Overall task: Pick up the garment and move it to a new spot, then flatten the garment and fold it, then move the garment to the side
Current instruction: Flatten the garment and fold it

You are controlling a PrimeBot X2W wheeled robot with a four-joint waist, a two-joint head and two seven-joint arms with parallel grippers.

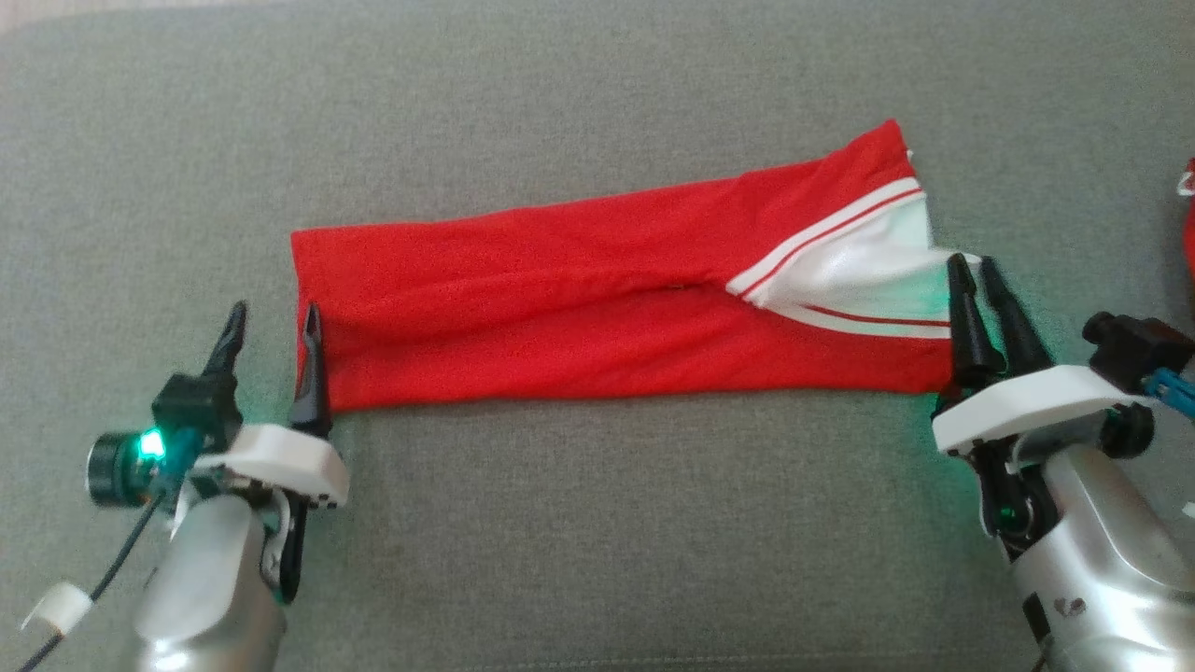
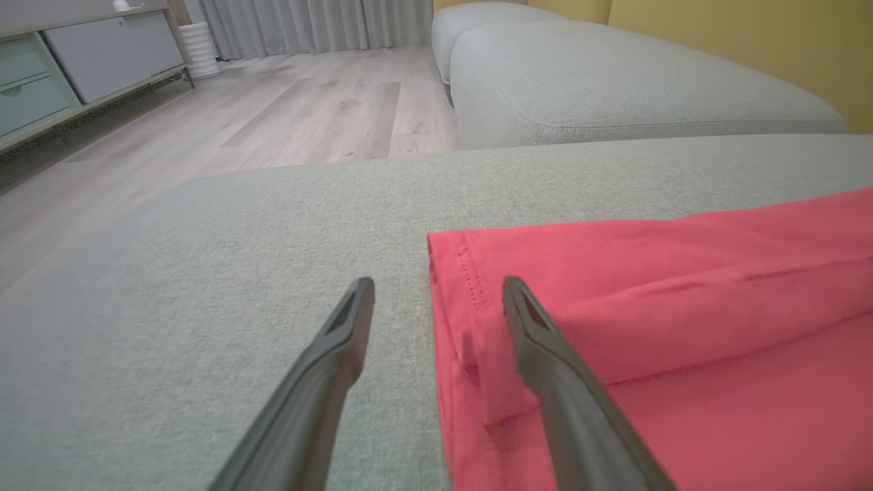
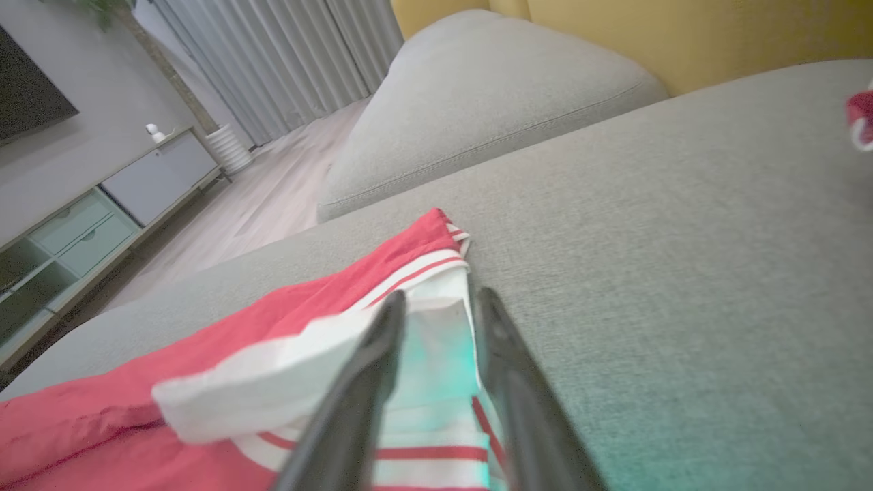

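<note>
The garment (image 1: 597,299), red with a white, red-striped band at its right end, lies folded lengthwise in a long strip across the grey sofa seat (image 1: 597,523). My left gripper (image 1: 273,317) stands open at the strip's left end. In the left wrist view one finger (image 2: 566,382) is over the red hem (image 2: 614,286) and the other is over bare cushion. My right gripper (image 1: 973,264) is at the right end, its jaws parted by a narrow gap. In the right wrist view the white band (image 3: 436,341) lies between and under the right gripper (image 3: 442,300), not pinched.
A second red and white item (image 1: 1187,219) lies at the seat's far right edge. Another grey cushion (image 2: 614,82) sits beyond the seat against a yellow wall. To the left the seat drops to wooden floor (image 2: 273,109), with a low cabinet (image 2: 82,61) and curtains behind.
</note>
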